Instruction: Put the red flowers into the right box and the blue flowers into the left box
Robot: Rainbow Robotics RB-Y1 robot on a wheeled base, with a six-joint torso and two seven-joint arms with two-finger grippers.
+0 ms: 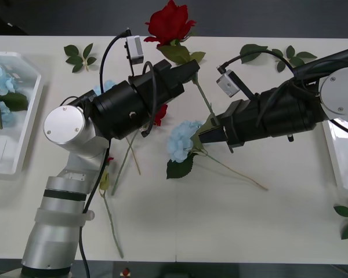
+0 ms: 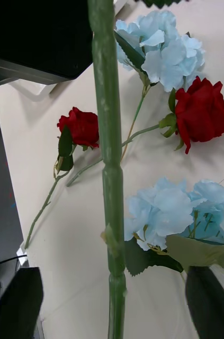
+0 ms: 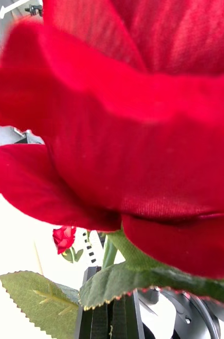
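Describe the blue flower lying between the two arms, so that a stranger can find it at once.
Start at the white table and look at its middle, just off the right end effector. There lies a pale sky-blue hydrangea cluster with one dark leaf below. Its neighbours are red roses and another blue cluster, partly hidden under the left gripper.

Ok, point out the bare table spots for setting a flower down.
Bare: the table's near strip, below the blue flower and its stem, and the far-left stretch beside the left box. Crowded: the centre, under the left gripper and right gripper.
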